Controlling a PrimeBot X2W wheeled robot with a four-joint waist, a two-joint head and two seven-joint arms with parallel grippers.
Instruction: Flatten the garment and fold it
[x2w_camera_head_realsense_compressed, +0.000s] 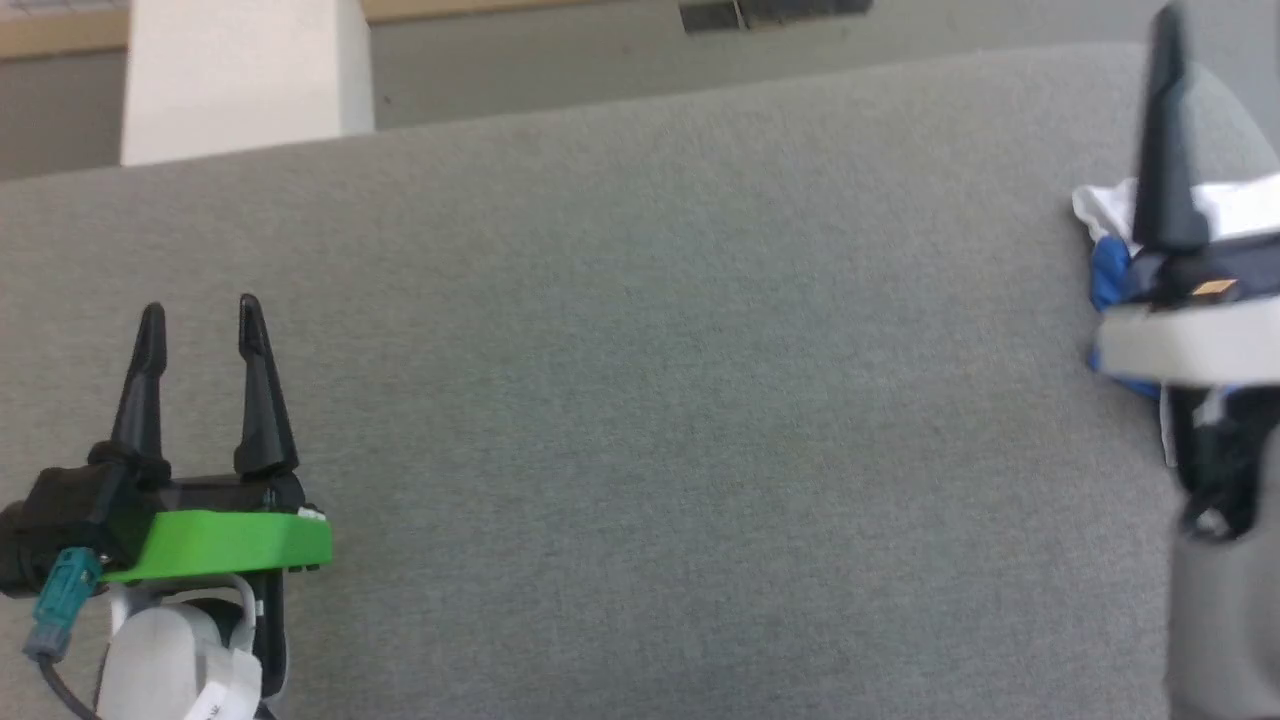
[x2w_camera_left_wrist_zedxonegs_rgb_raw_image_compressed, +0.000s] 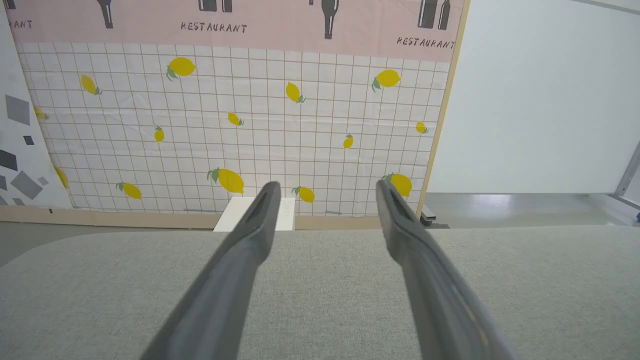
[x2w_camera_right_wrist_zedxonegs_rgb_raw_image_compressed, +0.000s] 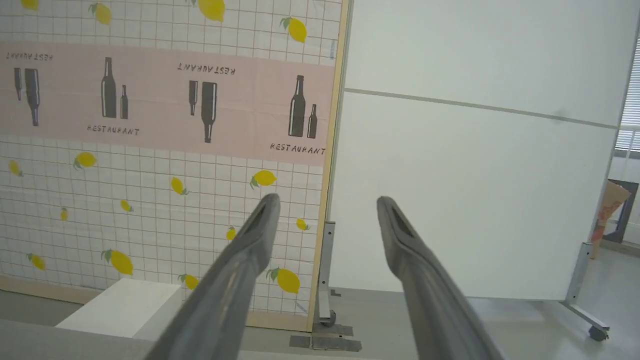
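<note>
Grey fabric surface (x2w_camera_head_realsense_compressed: 640, 400); I'm seeing left gripper (x2w_camera_head_realsense_compressed: 200, 305), right gripper (x2w_camera_right_wrist_zedxonegs_rgb_raw_image_compressed: 325, 200) both sitting spread, crumpled white-and-blue garment (x2w_camera_head_realsense_compressed: 1106, 268) lying mid-right edge.

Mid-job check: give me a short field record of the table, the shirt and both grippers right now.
surface: grey fabric table top
left gripper: open, empty, over the table's left side
right gripper: open, nothing between its fingers, pointing toward the wall
garment: white and blue, bunched at the right edge of the head view, partly hidden behind the right gripper
task state: garment not yet flat or folded
</note>
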